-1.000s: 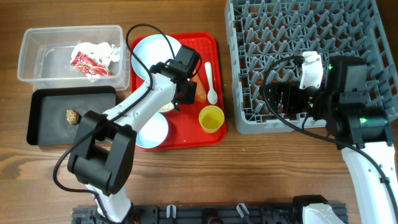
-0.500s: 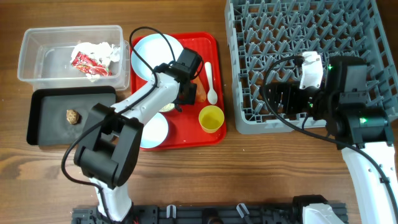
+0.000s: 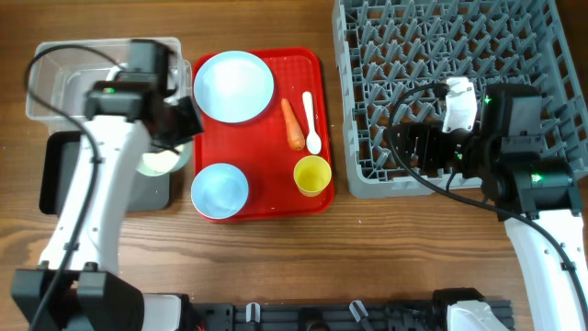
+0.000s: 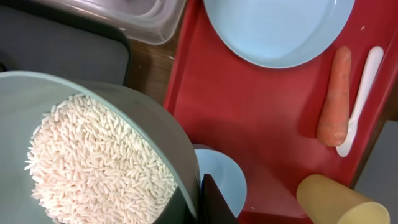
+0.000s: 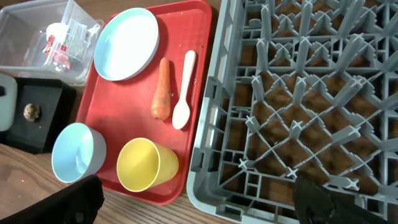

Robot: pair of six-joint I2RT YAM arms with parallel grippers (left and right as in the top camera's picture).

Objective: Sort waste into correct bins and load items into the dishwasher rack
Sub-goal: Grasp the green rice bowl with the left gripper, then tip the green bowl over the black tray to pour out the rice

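Note:
My left gripper (image 3: 182,127) is shut on the rim of the pale green bowl (image 3: 158,163) and holds it above the black tray (image 3: 57,179). In the left wrist view the bowl (image 4: 180,155) is full of white rice grains (image 4: 93,162), with one finger (image 4: 214,202) outside its rim. The carrot (image 3: 292,124), white spoon (image 3: 310,119), blue plate (image 3: 234,85), blue bowl (image 3: 220,190) and yellow cup (image 3: 312,175) are on the red tray. The wrapper (image 5: 62,43) lies in the clear tub (image 3: 50,87). The brown lump (image 5: 31,111) lies in the black tray. My right gripper (image 3: 413,147) is open and empty over the front left corner of the grey rack (image 3: 459,55).
The red tray (image 3: 271,198) lies between the bins and the rack. My left arm reaches over the clear tub and hides most of it from above. Bare wooden table runs along the front edge.
My left gripper has lifted the pale green bowl off the red tray and carried it left, to above the black tray. The right arm has not moved.

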